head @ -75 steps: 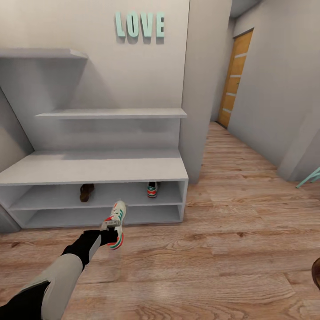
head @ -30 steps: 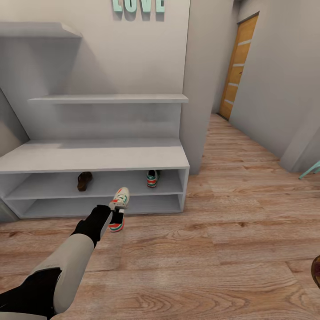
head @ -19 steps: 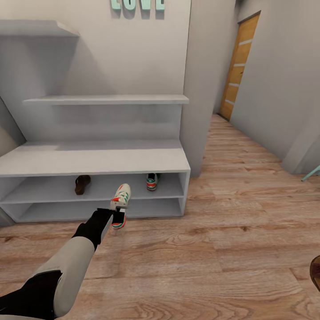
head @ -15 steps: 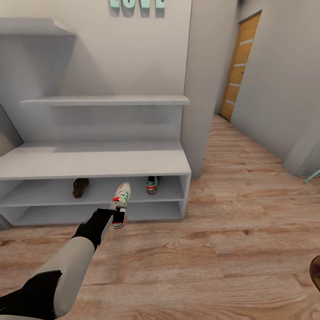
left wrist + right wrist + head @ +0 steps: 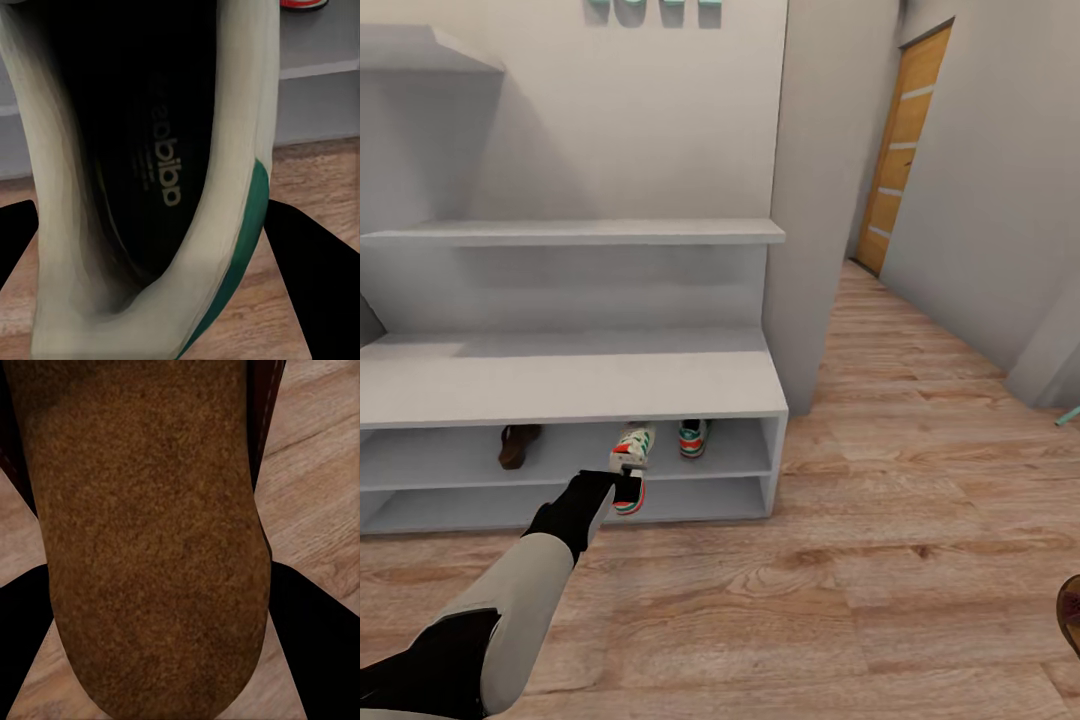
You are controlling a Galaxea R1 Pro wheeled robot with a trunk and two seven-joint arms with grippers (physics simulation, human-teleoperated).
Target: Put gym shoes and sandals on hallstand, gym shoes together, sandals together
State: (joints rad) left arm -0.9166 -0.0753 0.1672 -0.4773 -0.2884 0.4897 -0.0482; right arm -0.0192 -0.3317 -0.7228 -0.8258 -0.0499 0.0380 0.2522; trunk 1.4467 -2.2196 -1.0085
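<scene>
My left gripper point(image 5: 622, 487) is clamped on a cream sneaker point(image 5: 630, 465) with green stripes and red trim, holding it at the mouth of the rack's point(image 5: 570, 385) upper slot; its dark insole carries pale lettering I can't quite read. Its twin point(image 5: 693, 438) and one sandal point(image 5: 518, 445) sit inside that slot. My right gripper point(image 5: 157, 660) grips the other sandal point(image 5: 150, 532), grainy tan footbed up, over the wood floor point(image 5: 920, 480).

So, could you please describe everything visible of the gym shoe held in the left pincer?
The gym shoe is cream with green side stripes and red accents. The left pincer clamps its heel end, toe pointing toward the hallstand, at the upper slot's front edge. The left wrist view shows its dark insole with printed lettering. It hangs above the floor.
</scene>
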